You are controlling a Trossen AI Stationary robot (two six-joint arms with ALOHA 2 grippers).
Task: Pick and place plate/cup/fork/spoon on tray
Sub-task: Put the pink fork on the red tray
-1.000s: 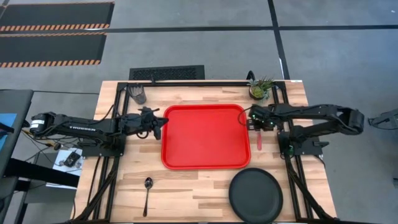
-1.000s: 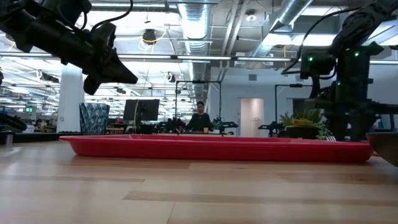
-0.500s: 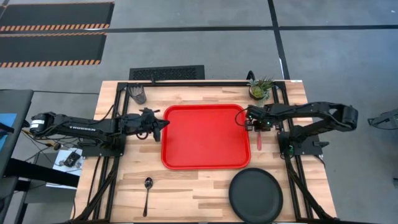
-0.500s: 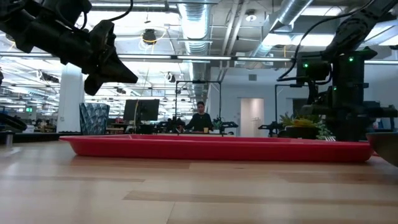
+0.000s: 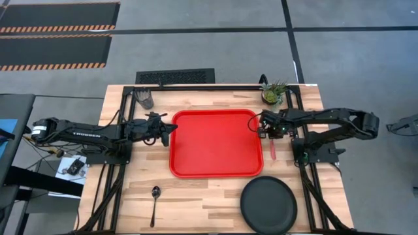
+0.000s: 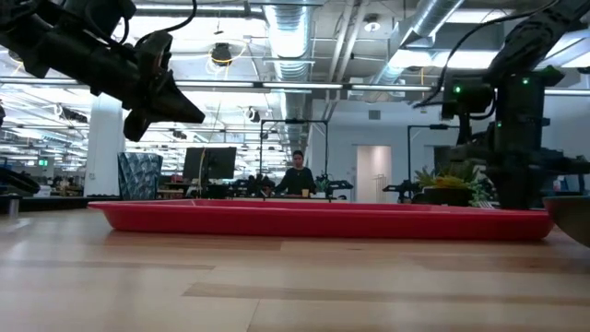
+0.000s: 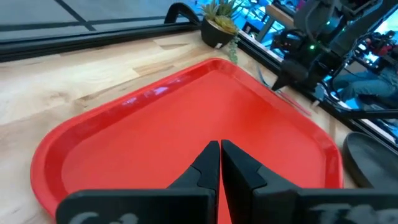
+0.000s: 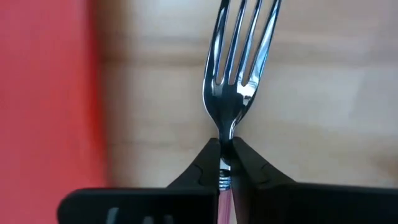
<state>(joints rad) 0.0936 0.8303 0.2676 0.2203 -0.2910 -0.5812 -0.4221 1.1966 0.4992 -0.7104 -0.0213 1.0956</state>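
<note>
The fork has metal tines and a pink handle and lies on the wood just right of the red tray. My right gripper is shut on it at its far end. My left gripper hangs shut over the tray's left rim, with nothing between its fingers. The dark spoon lies near the front left, and the black plate sits at the front right. The dark cup stands at the far left. My right gripper pinches the fork's neck between its two fingertips, just below the tines and above the pink handle. The fingers come from above and lie across the fork. The handle stretches toward the near edge; whether it is off the wood cannot be told.
A small potted plant stands at the far right, close behind my right gripper. Black frame rails run along both sides of the table. Bare wood lies between the tray and the near edge.
My right gripper has shut on the fork's neck, shifting slightly toward the tray and back. The fork's handle lies where it was.
</note>
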